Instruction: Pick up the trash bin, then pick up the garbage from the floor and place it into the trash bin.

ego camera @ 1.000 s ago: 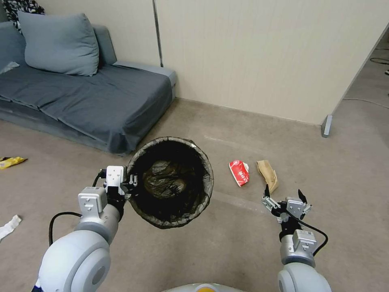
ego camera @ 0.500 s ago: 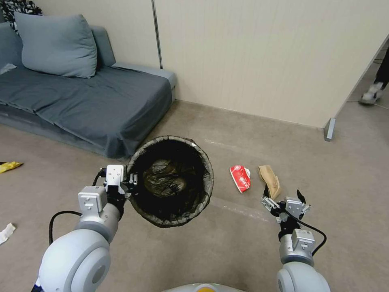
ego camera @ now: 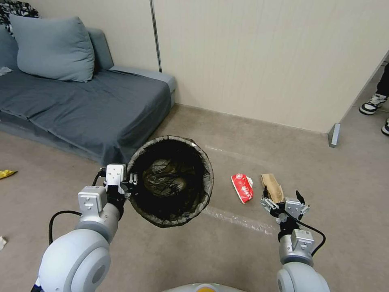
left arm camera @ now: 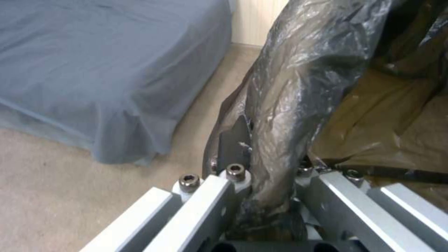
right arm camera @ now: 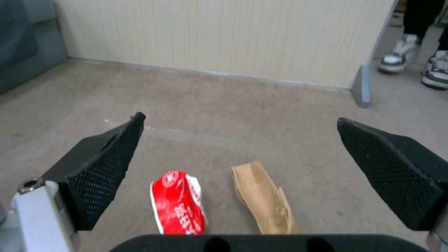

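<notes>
The left end effector (ego camera: 129,181) is clamped on the rim of the trash bin (ego camera: 170,180), holding it off the floor (ego camera: 227,247) with its round mouth tilted toward the camera; the left wrist view shows the fingers (left arm camera: 232,147) pinching the glossy, crinkled dark bag folded over that rim. The bin hangs just in front of the grey fabric sofa (ego camera: 89,105). The right end effector (ego camera: 282,198) hovers above the floor with its black, textured fingers (right arm camera: 105,164) spread wide and nothing between them. Just beyond it lie two pieces of garbage, side by side near the ribbed beige wall (ego camera: 263,56): a flattened red-and-white paper cup (ego camera: 242,187) and a creased tan paper bag (ego camera: 272,187), the bag nearest the end effector. A yellow wrapper (ego camera: 6,174) lies well apart at the floor's far left edge
</notes>
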Motion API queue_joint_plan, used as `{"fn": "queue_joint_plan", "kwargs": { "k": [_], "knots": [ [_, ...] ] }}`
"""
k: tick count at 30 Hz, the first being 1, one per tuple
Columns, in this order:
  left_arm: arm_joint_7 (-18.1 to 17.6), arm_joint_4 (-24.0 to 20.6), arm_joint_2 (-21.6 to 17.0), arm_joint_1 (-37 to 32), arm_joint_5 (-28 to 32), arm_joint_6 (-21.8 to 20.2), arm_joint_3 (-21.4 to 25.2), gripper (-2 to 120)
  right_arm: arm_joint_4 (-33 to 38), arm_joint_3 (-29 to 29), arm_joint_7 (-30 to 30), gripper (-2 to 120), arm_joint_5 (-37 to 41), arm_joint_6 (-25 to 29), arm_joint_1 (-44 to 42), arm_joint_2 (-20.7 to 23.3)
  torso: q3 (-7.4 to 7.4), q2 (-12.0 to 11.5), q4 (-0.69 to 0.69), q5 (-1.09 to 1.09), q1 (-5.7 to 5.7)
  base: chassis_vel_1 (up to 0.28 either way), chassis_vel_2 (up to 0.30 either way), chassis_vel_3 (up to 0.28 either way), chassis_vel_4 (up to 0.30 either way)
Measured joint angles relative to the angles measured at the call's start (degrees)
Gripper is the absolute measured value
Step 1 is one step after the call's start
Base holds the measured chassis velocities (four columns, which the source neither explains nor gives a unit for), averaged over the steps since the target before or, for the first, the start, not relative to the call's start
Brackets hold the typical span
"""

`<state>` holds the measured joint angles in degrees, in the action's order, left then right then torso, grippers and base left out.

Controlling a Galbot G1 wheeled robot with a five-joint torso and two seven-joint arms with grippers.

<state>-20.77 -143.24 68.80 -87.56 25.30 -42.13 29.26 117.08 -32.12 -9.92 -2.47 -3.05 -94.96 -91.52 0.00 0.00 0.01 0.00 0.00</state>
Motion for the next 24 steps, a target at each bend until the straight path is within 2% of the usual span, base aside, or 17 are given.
{"fn": "queue_joint_plan", "kwargs": {
  "k": [12, 14, 17, 19, 20, 21, 22, 23, 24],
  "knots": [
    [0.0, 0.0, 0.0, 0.0, -0.2, 0.0, -0.3, 0, -0.1, -0.5, 0.7, 100, -1.6, -0.3, -0.8, 0.6, 0.00, 0.0, 0.00, 0.02, 0.00, -0.114, 0.100, 0.103, -0.103],
    [0.0, 0.0, 0.1, 0.0, -0.3, 0.0, -0.1, 0, 0.7, -1.2, 1.2, 100, -5.0, -0.3, -1.6, 1.5, 0.01, 0.0, -0.02, 0.00, 0.00, -0.023, 0.032, 0.019, -0.027],
    [0.0, 0.0, 0.2, -0.1, -0.4, 0.0, -0.1, 0, 1.5, -1.1, -1.0, 100, -6.4, -1.4, -1.5, 2.6, 0.00, 0.0, -0.01, 0.01, 0.00, 0.000, 0.000, 0.000, 0.000],
    [0.0, 0.0, 0.5, -0.1, -0.6, 0.0, -0.1, 0, 3.6, -0.4, -5.4, 100, -4.0, -9.4, 0.4, 4.7, -0.01, 0.0, -0.02, 0.01, 0.00, 0.000, 0.000, 0.000, 0.000],
    [0.0, 0.0, 0.5, -0.1, -0.6, 0.0, -0.1, 0, 3.6, -0.4, -5.4, 100, -4.0, -9.4, 0.4, 4.7, -0.01, 0.0, -0.02, 0.01, 0.00, 0.000, 0.000, 0.000, 0.000],
    [0.0, 0.0, 0.5, -0.1, -0.7, 0.0, 0.0, 0, 4.8, -0.4, -6.5, 100, -0.3, -14.9, 1.8, 6.1, 0.00, 0.0, -0.02, 0.02, 0.00, 0.000, 0.000, 0.000, 0.000],
    [0.1, 0.0, 0.5, -0.1, -0.8, 0.0, 0.0, 0, 6.4, -0.9, -7.5, 100, 4.6, -24.1, 4.0, 8.3, 0.00, 0.0, 0.01, 0.02, 0.00, 0.000, 0.000, 0.000, 0.000],
    [0.1, 0.0, 0.5, -0.1, -0.8, 0.0, 0.0, 0, 6.4, -0.9, -7.5, 100, 4.6, -24.1, 4.0, 8.3, 0.00, 0.0, 0.01, 0.02, 0.00, 0.000, 0.000, 0.000, 0.000],
    [0.1, 0.0, 0.5, -0.1, -0.9, 0.0, 0.1, 0, 7.3, -1.6, -7.4, 100, 8.9, -30.8, 5.6, 10.0, 0.00, 0.0, 0.00, 0.01, 0.00, 0.000, 0.000, 0.000, 0.000]
  ]
}}
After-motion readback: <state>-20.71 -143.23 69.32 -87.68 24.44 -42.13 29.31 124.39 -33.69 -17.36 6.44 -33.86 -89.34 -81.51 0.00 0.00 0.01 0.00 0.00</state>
